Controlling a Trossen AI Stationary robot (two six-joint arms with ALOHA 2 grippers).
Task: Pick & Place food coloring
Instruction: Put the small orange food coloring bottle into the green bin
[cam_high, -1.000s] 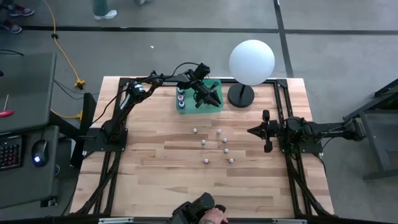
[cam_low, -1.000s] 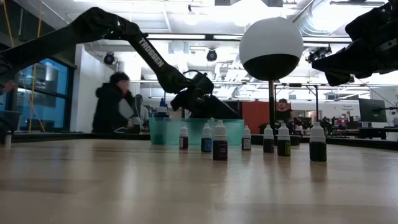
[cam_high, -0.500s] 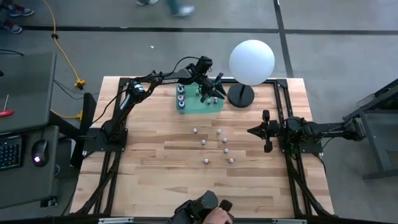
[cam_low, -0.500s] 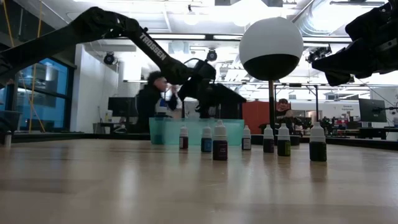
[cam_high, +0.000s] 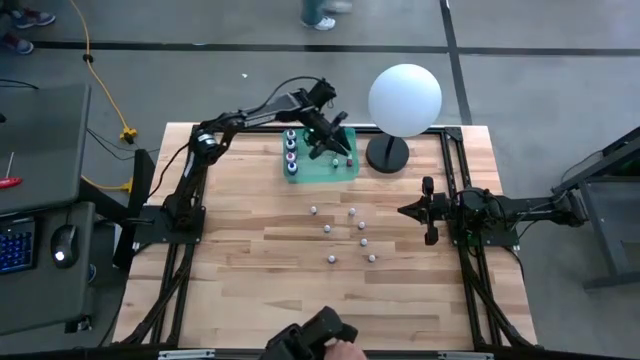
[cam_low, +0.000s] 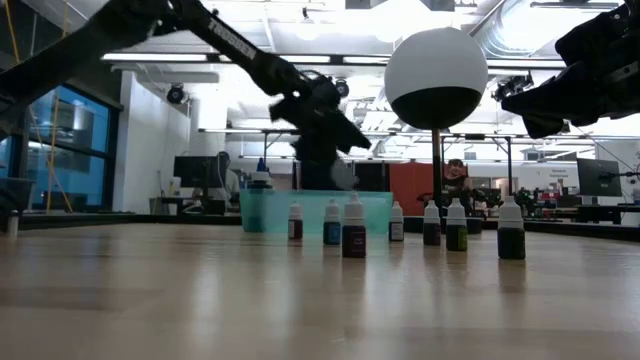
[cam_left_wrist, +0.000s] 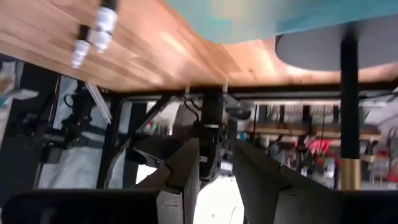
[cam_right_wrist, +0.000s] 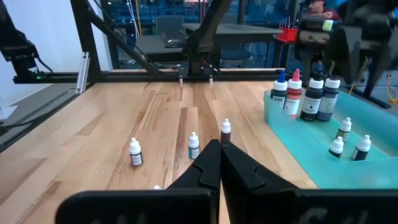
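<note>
The left gripper (cam_high: 333, 148) hangs above the teal tray (cam_high: 322, 168) at the far side of the worktop (cam_high: 250, 260), beside the white sphere lamp (cam_high: 405, 98). Its jaws stand a little apart, and it cannot be told if they hold anything. In the tray, 4 larger food coloring bottles (cam_right_wrist: 305, 93) stand in a row and 3 small ones (cam_right_wrist: 350, 142) stand near them. 7 small bottles (cam_high: 345, 235) stand on the worktop. The right gripper (cam_high: 404, 211) waits beside them, jaws together.
</note>
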